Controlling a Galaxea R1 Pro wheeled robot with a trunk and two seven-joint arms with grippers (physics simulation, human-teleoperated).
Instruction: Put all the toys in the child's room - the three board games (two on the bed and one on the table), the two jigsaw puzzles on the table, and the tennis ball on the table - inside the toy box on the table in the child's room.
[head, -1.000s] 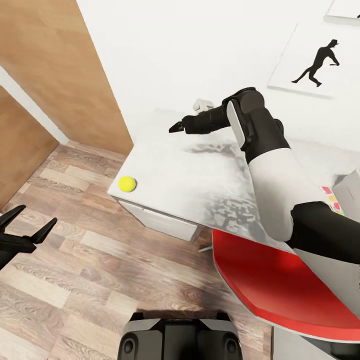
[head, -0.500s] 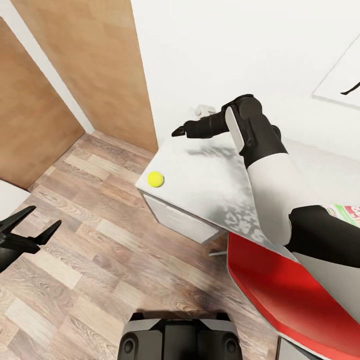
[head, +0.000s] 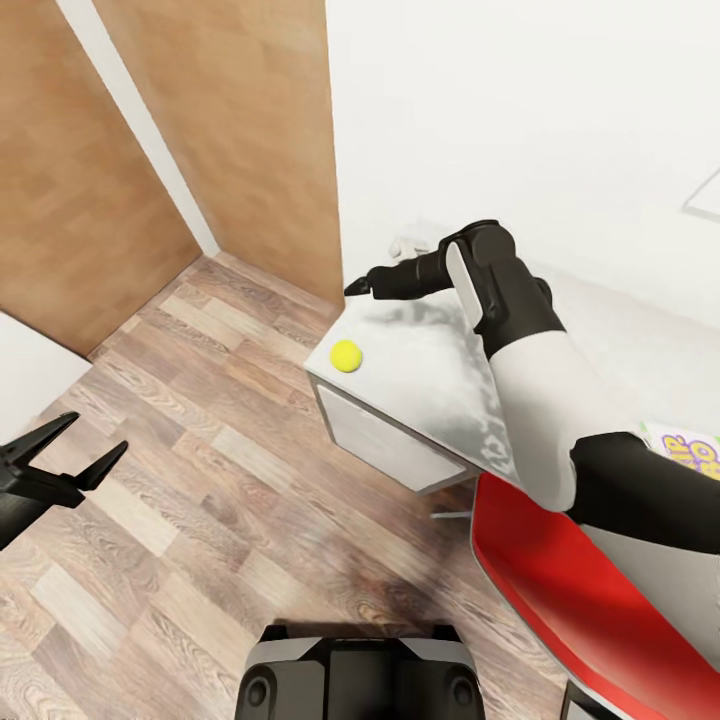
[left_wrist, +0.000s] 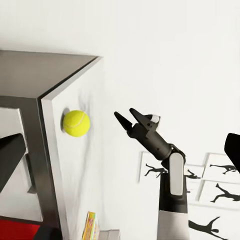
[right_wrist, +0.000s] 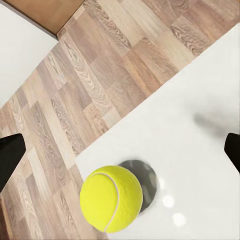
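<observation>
Head view: one tennis ball (head: 346, 355) on the table (head: 430, 380); both grippers' fingers (head: 98, 465) spread, empty.

One item bears lettering: flat white box with green edge (head: 688, 450), on the white table top (head: 430, 360) at far right, behind the right arm. Purple and yellow bubble letters, partly hidden; word not readable.

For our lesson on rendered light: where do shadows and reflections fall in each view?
Head view: the right arm's mottled shadow darkens the glossy white table top. Right wrist view: the fuzzy yellow-green tennis ball casts a dark round shadow, with small bright glints alongside. Left wrist view: white wall with soft grey shadows beside the picture frames.
</observation>
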